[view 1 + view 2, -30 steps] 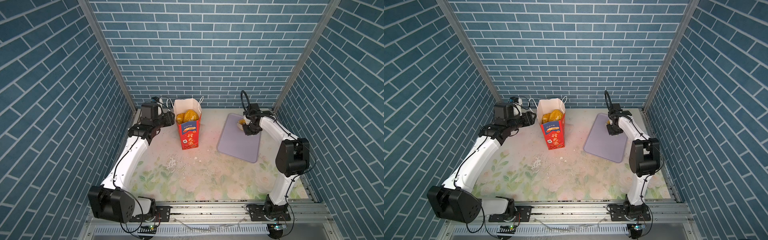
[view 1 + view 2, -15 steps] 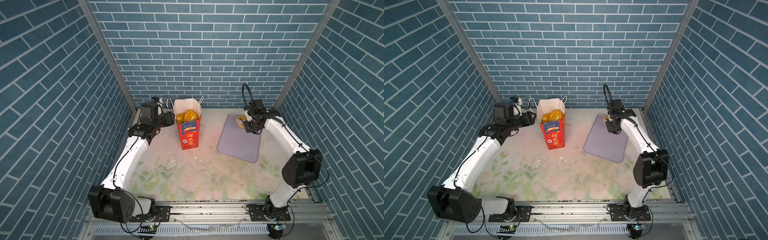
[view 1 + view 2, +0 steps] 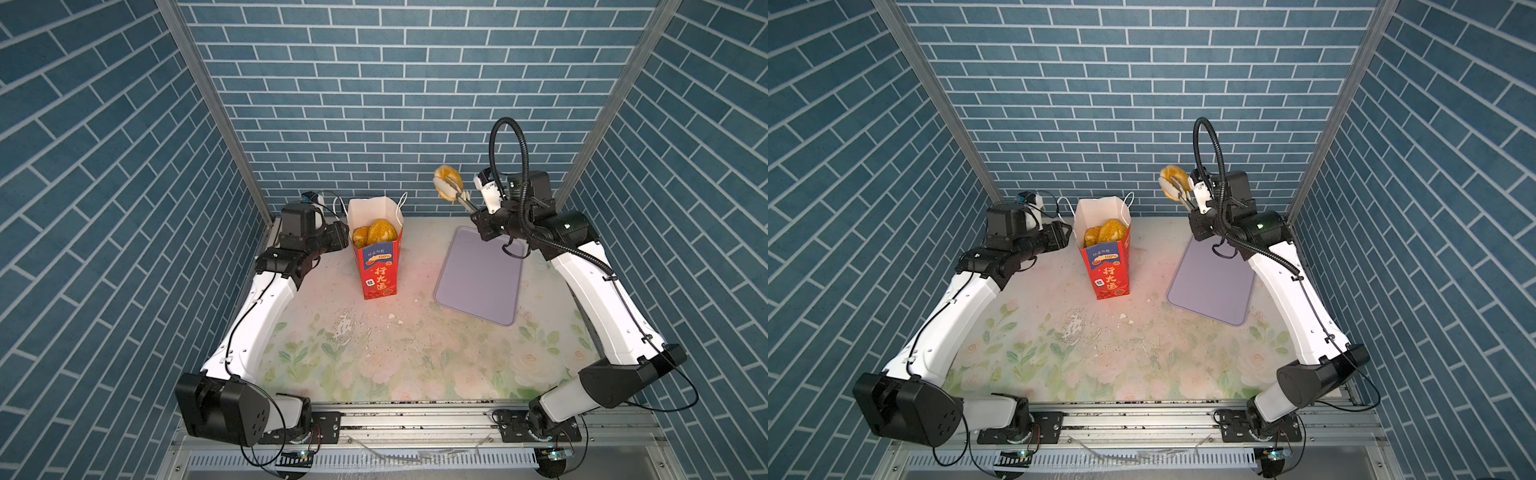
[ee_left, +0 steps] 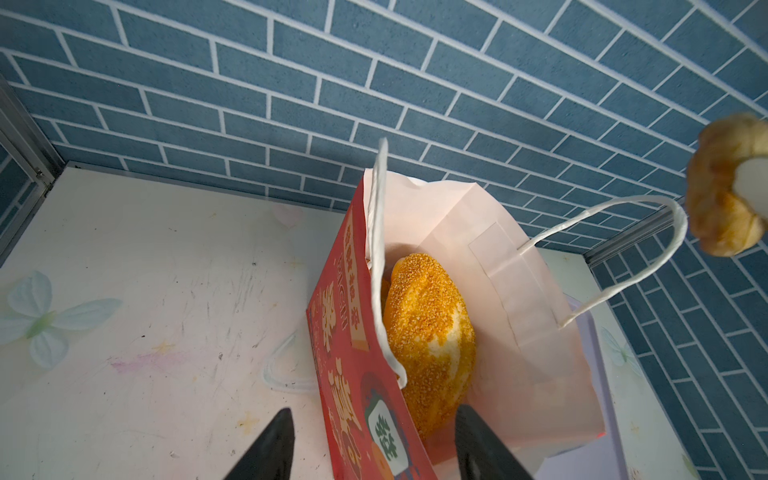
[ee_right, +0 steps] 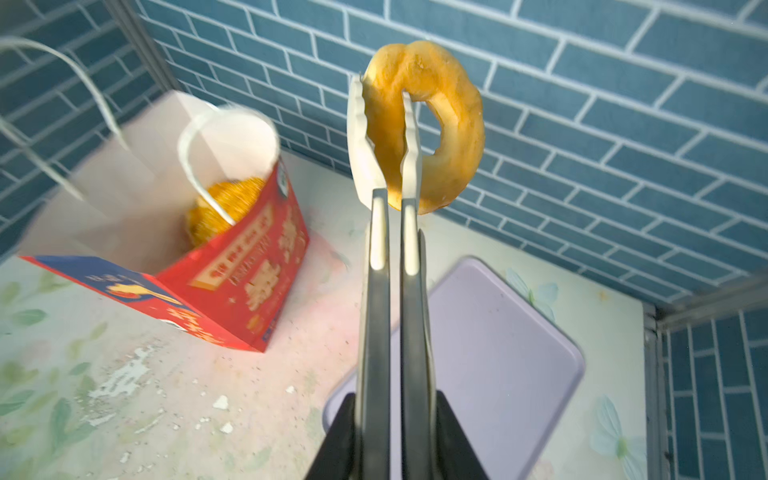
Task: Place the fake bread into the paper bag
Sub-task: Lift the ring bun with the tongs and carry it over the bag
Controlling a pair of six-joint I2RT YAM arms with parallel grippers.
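- My bench (image 3: 374, 365), printed with pale flowers, has white flakes (image 3: 344, 328) scattered on it just in front of the bag.
- The flat lilac tray (image 3: 478, 286) lies on the right half of the bench, apart from the bag.
- The red paper bag (image 3: 377, 270) stands upright left of centre. Its mouth is open, showing the white lining, and its white cord handles (image 4: 376, 249) stick up.
- Fake bread is already in the bag. An oval crusted loaf (image 4: 428, 340) stands on end, and another golden pastry (image 3: 360, 237) sits beside it. Both reach nearly to the rim.
- My left claw (image 4: 374, 415) is at the bag's left side with its jaws apart. One finger is outside the red wall and the other is over the inside. I cannot tell whether either touches the paper.
- My right claw (image 5: 395, 419) is squeezed together on a pair of tongs (image 5: 374, 311). Their white tips pinch one side of a ring doughnut (image 5: 453, 124).
- That doughnut hangs in the air beyond the tray's far end. It is to the right of the bag and not over its mouth, with the blue brick wall (image 3: 374, 104) behind it.
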